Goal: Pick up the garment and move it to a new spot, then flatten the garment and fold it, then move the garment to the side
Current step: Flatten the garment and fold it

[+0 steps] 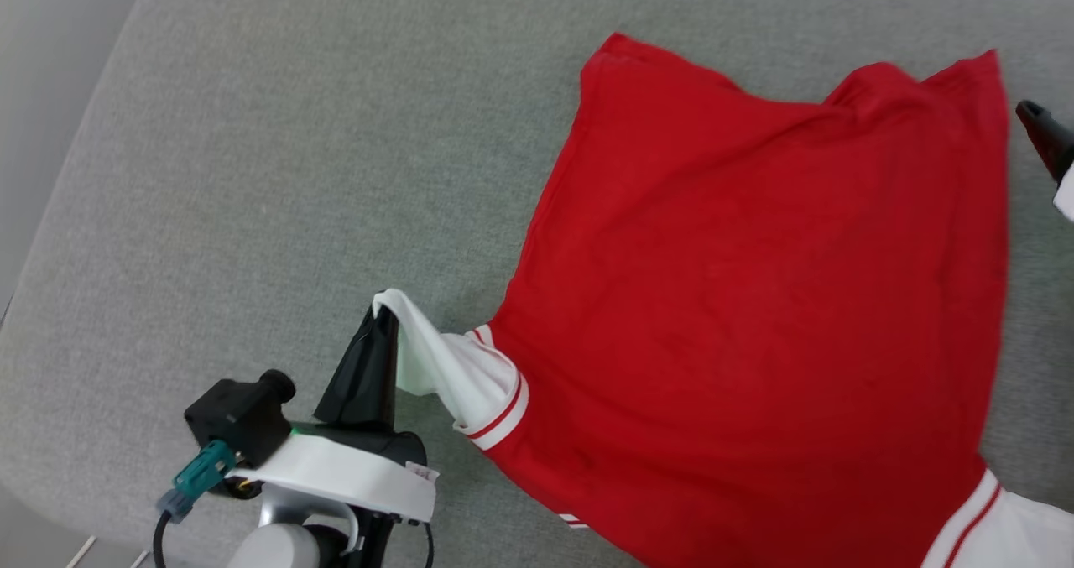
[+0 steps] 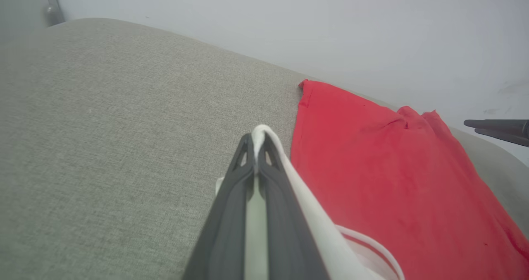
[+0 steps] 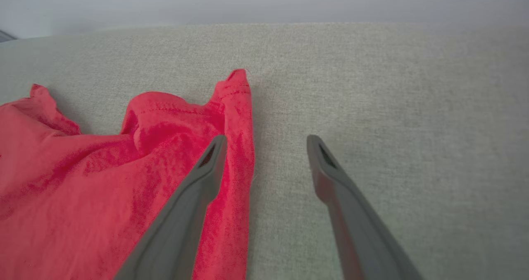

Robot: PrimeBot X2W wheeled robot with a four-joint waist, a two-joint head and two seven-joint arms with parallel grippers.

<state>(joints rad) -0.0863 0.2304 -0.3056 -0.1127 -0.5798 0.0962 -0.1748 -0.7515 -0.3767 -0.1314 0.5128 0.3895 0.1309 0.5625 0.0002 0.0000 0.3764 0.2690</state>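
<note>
Nearest, left gripper [image 1: 387, 316] pinching a white sleeve [image 1: 453, 375].
Its jaws are closed tight on the sleeve's edge, holding it raised off the grey cushion [image 1: 252, 174]. Beyond, the garment [image 1: 755, 299] lies spread plain red side up, on the cushion's right part. Farther on, the right gripper [image 3: 266, 141] hovers with jaws wide apart, one finger over the garment's rumpled far edge.

The grey woven fabric cushion [image 1: 252, 174] lay bare across the frame's upper left and centre left. The red thin-fabric jersey shirt [image 1: 755, 299] blanketed the right half. At lower left, the dark two-fingered left gripper [image 1: 388, 320], clamped on the shirt's white sleeve [image 1: 453, 371], blocked the way.
</note>
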